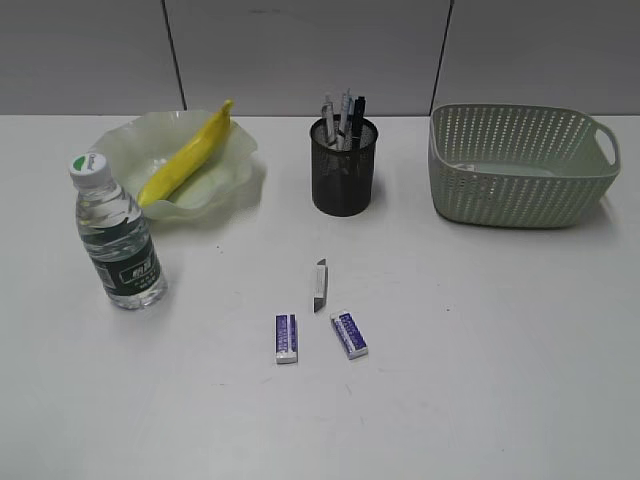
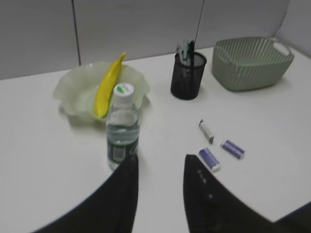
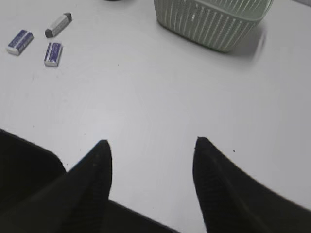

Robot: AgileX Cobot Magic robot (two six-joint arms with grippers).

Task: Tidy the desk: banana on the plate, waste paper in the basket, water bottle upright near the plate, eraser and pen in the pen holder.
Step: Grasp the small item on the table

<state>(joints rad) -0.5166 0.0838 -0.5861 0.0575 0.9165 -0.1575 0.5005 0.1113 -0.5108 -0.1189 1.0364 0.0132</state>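
Note:
The yellow banana (image 1: 190, 155) lies in the pale green ruffled plate (image 1: 130, 150) at the back left. The water bottle (image 1: 118, 240) stands upright in front of the plate. Pens (image 1: 343, 108) stand in the black mesh pen holder (image 1: 343, 170). Two blue-sleeved erasers (image 1: 287, 338) (image 1: 349, 335) and a grey-white one (image 1: 320, 284) lie on the desk (image 1: 480, 380). The waste paper does not show clearly. My left gripper (image 2: 160, 160) is partly open, just right of the bottle (image 2: 123, 128). My right gripper (image 3: 151, 143) is open and empty above bare desk.
The sage-green basket (image 1: 520, 165) stands at the back right, and its inside is mostly hidden. It also shows in the right wrist view (image 3: 209, 24) and in the left wrist view (image 2: 250, 65). A grey panelled wall runs behind the desk. Neither arm shows in the exterior view.

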